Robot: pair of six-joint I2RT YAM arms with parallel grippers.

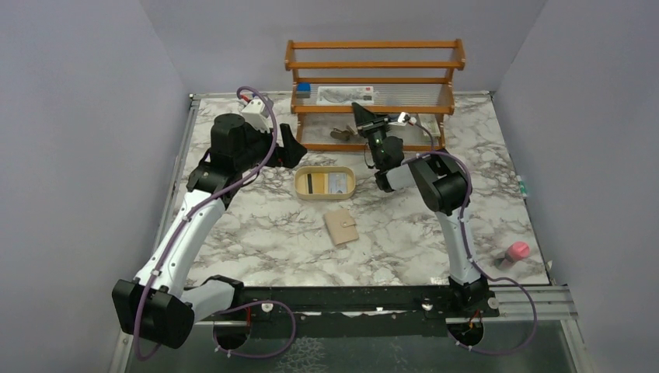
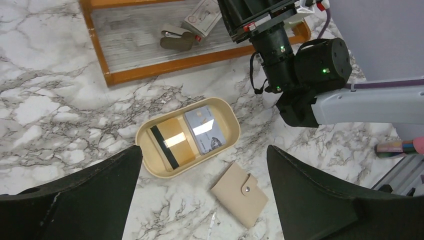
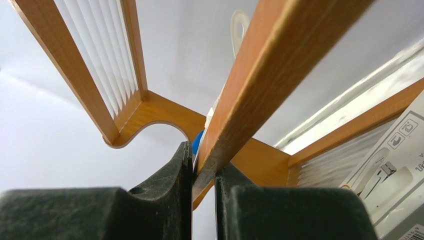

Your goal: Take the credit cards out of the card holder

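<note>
Card holder (image 1: 339, 227) lay closed on marble table (image 1: 256, 233), cream tray (image 1: 325, 197) just beyond held credit cards (image 2: 172, 142) side by side, left fingers (image 2: 90, 195) spread wide above tray, gripping nothing, right fingers (image 3: 165, 200) nearly together at wooden rack (image 1: 373, 64), any hold unclear

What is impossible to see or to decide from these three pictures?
Card holder inside: closed in the top and left wrist views; its flap hides any remaining cards.
Credit cards in the tray: print too small in every view.
Right gripper's hold: fingers nearly together at the rack; whether they grip anything doesn't show.
</note>
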